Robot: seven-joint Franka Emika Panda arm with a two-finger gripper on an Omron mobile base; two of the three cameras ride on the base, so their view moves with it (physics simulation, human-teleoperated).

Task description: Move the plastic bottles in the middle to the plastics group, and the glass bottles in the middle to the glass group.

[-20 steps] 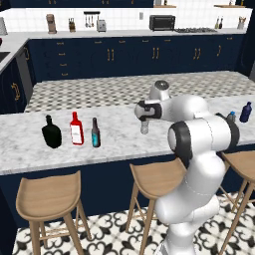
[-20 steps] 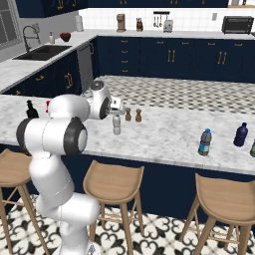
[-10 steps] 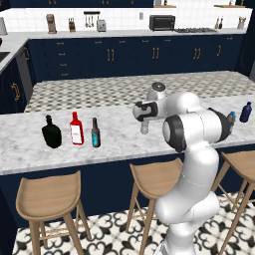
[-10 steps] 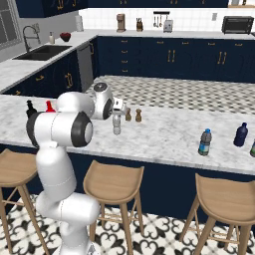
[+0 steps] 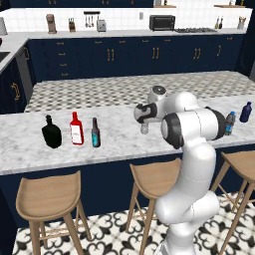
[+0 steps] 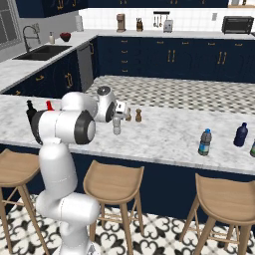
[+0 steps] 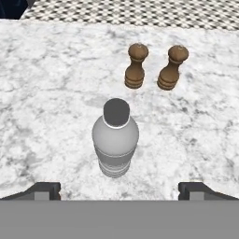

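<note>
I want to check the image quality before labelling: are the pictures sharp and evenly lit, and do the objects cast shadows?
Hand view: sharp, evenly lit, with no visible shadow around the grey bottle and the two brown shakers. Left and right base views: flat rendered light, no glare on the marble counter, slightly soft far cabinets.

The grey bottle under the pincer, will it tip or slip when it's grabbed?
The grey bottle stands tall on a narrow base, so a nudge could tip it. Its round, smooth-looking body may slip. It looks like opaque grey plastic, so probably light.
</note>
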